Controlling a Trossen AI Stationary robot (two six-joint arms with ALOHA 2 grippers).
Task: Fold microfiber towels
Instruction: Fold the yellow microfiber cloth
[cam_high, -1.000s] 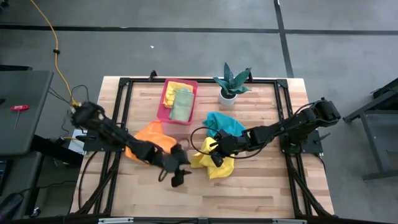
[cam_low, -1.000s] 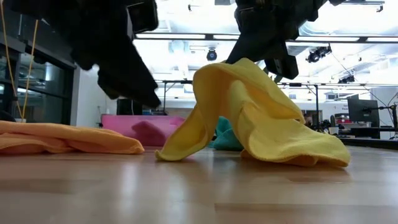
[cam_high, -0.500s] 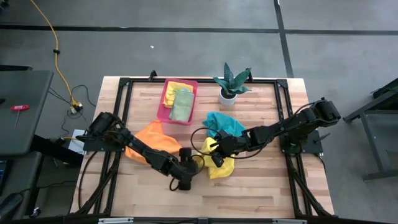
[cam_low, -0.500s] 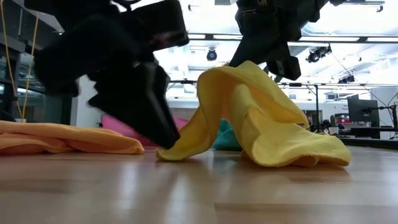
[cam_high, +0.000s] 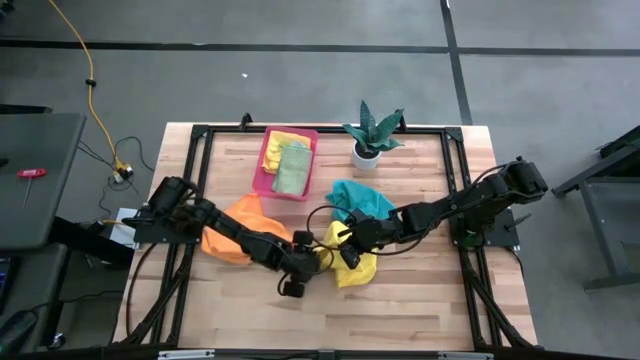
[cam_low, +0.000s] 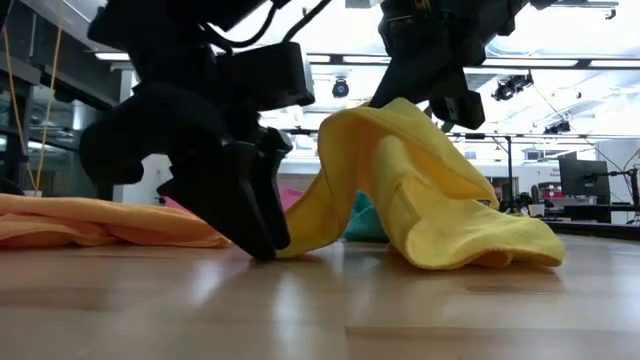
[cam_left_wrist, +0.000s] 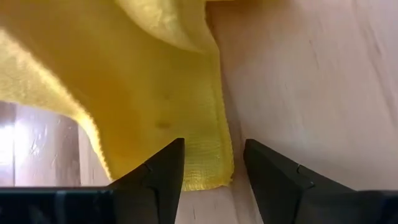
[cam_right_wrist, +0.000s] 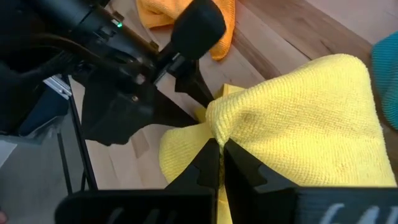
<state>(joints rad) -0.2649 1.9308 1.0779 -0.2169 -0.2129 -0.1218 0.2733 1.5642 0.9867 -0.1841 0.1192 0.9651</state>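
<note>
Midway across the wooden worktop (cam_high: 400, 290): yellow microfiber towel (cam_low: 430, 200), soft and nubbly, tented into a peak. Right pincer (cam_right_wrist: 219, 155) pressed together, pinching a raised fold. Left pincer (cam_left_wrist: 211, 163) spread, straddling the stitched corner hem down on the wood. Best to close squarely on that hem, keeping low, then draw the corner outward for a flat spread.

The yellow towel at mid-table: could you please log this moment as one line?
right gripper: shut on yellow towel, lifted | left gripper: open, straddling its corner on table | fold: not yet done
</note>
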